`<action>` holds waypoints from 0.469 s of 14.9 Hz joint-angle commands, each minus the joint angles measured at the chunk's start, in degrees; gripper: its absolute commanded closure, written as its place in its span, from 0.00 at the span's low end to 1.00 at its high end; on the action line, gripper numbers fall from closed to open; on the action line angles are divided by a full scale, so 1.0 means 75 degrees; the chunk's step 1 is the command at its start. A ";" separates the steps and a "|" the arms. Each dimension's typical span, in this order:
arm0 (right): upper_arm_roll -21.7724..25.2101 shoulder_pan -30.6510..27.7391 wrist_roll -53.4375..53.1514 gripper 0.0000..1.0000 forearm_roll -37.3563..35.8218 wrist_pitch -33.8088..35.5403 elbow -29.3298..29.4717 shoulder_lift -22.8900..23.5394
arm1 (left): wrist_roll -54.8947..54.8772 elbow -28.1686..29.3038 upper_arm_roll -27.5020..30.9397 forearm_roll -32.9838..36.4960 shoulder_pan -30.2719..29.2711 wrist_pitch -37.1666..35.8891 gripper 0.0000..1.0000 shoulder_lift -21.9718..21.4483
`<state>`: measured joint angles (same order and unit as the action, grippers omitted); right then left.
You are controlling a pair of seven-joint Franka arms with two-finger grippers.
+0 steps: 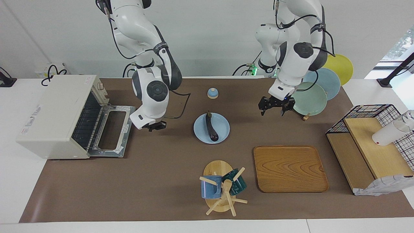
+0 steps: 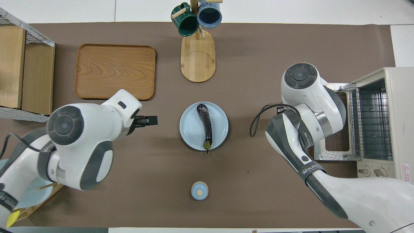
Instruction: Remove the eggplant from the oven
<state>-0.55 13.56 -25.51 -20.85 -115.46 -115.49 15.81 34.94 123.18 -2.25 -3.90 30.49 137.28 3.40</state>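
Note:
The dark purple eggplant [image 1: 212,127] lies on a light blue plate [image 1: 223,129] in the middle of the table, stem end toward the robots; it also shows in the overhead view [image 2: 206,124] on the plate [image 2: 190,129]. The off-white oven [image 1: 51,116] stands at the right arm's end, its door [image 1: 113,132] folded down open and its wire rack [image 2: 368,123] bare. My right gripper [image 1: 157,126] hangs low over the mat between the oven door and the plate. My left gripper [image 1: 276,111] is open and empty, over the mat beside the plate toward the left arm's end.
A wooden tray [image 1: 289,168] and a mug tree [image 1: 221,187] with two mugs lie farther from the robots than the plate. A small blue bell [image 1: 212,93] sits nearer. Stacked plates [image 1: 310,98] and a wire-and-wood shelf [image 1: 372,145] with a white cup [image 1: 388,134] stand at the left arm's end.

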 commanded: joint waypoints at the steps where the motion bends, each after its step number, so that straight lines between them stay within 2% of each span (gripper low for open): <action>1: -0.0126 -0.0295 0.0108 1.00 -0.0336 -0.0391 -0.0550 -0.0268 | 0.0637 -0.1058 0.0113 -0.0101 0.0526 0.0118 0.00 0.1183; 4: -0.0126 -0.0424 0.0096 1.00 -0.0677 -0.0472 -0.0738 -0.0268 | 0.1642 -0.1657 0.0136 -0.0124 0.1324 0.0514 0.00 0.2169; 7: -0.0126 -0.0483 0.0155 1.00 -0.0828 -0.0567 -0.0809 -0.0279 | 0.1786 -0.1694 0.0136 -0.0101 0.1536 0.0669 0.00 0.2406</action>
<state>-0.57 11.42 -25.43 -25.12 -118.17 -119.28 15.59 47.75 111.99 -2.26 -3.99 41.08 141.74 19.86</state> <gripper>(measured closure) 0.991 0.000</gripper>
